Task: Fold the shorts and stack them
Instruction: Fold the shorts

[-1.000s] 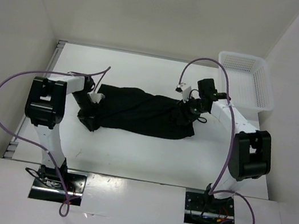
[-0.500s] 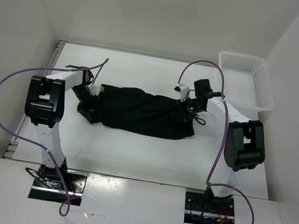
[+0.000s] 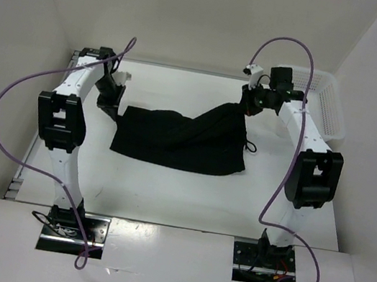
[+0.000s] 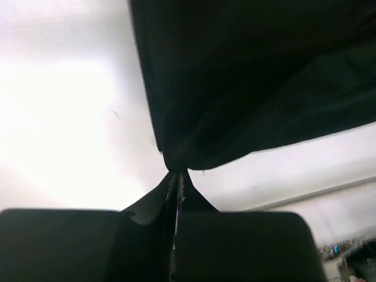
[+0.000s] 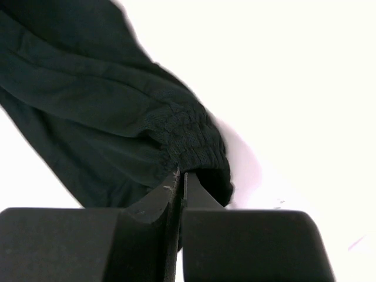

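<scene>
The black shorts (image 3: 181, 140) lie across the middle of the white table, with the upper layer's near-left corner and the far-right corner lifted off it. My left gripper (image 3: 110, 103) is shut on the near-left corner of the shorts' upper layer, the cloth pinched at the fingertips (image 4: 177, 174). My right gripper (image 3: 247, 105) is shut on the gathered waistband at the far-right corner of the shorts (image 5: 117, 117), which hangs from the fingertips (image 5: 180, 174). From both grips the cloth slopes down to the part lying flat.
A white mesh basket (image 3: 327, 100) stands at the back right corner of the table (image 3: 165, 188). White walls close the back and both sides. Purple cables loop above both arms.
Both grippers have closed on the shorts' corners and moved toward the back of the table, lifting and spreading the cloth. The bunched cloth has opened out wider.
</scene>
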{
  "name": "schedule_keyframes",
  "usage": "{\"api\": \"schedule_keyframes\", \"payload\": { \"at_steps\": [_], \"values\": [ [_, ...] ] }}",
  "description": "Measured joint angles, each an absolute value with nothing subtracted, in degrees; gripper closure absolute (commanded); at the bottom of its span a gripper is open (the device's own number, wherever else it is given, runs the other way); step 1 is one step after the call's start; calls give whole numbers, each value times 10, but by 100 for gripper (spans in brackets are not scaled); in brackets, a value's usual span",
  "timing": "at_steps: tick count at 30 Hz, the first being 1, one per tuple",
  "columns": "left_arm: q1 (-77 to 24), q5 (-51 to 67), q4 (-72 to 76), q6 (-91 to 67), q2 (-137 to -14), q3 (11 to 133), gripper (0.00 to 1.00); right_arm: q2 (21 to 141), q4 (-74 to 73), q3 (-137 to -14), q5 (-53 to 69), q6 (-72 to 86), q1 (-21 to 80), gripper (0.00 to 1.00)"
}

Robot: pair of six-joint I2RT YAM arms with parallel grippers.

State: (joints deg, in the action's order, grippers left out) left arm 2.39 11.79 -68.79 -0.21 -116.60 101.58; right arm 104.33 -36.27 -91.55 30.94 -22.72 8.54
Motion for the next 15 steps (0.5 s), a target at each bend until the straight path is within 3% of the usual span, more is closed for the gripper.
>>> {"api": "schedule_keyframes", "payload": {
  "at_steps": [4, 10, 12, 15],
  "values": [
    [27, 98, -707, -2, -1266, 1218, 100, 1096, -355, -988, 304, -199, 70, 100],
    [29, 59, -681, -2, -1469, 1668, 100, 1168, -321, -1076, 268, -168, 42, 100],
    [25, 58, -665, -2, -1449, 1650, 100, 1168, -321, -1075, 268, -168, 33, 100],
    [19, 71, -649, -2, -1362, 1497, 100, 1153, -311, -1047, 279, -177, 24, 100]
  ]
}}
